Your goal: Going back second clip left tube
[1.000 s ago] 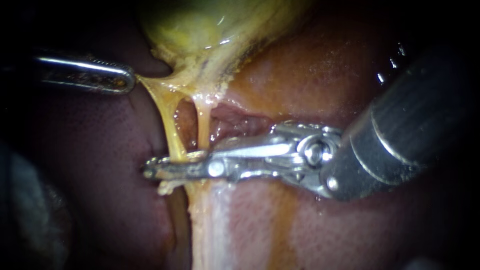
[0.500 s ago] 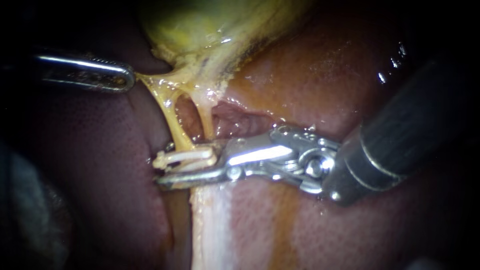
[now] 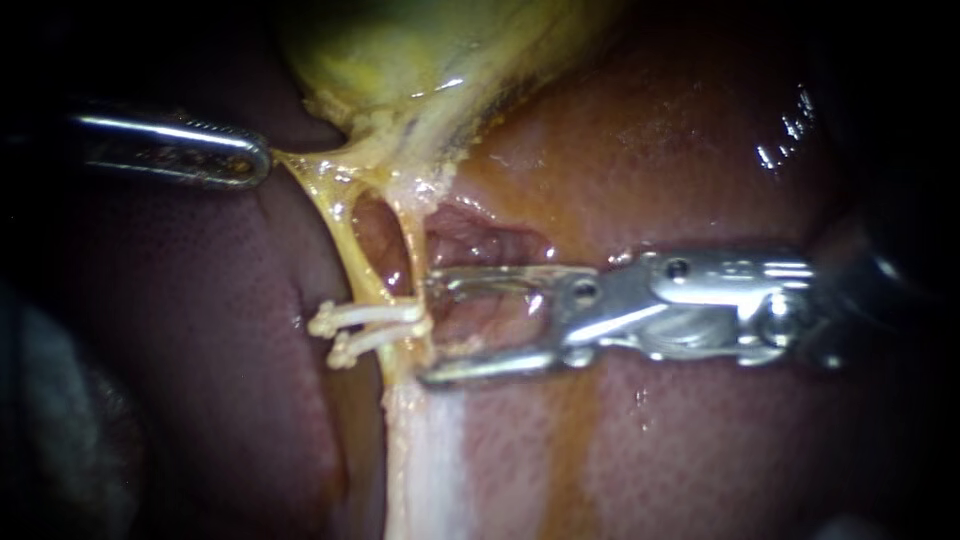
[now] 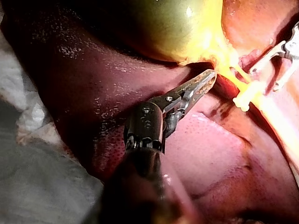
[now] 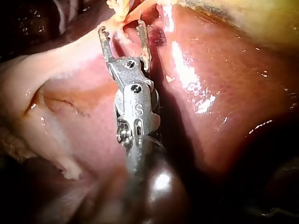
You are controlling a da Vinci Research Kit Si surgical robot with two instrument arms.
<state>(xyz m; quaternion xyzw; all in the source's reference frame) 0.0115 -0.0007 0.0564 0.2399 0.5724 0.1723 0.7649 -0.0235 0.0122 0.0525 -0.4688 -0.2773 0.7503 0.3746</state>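
Right instrument (image 3: 430, 326) back, jaws apart

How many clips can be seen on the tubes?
2. The upper clip crosses the left tube; the lower clip sits just under it, near the right instrument's open jaws.

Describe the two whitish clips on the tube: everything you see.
Two slim off-white, plastic-looking clips lie nearly parallel, shut across the yellow tube below the yellow-green gallbladder. Their knobbed ends jut over the dark red liver; the right instrument's open tool sits just beyond their other ends.
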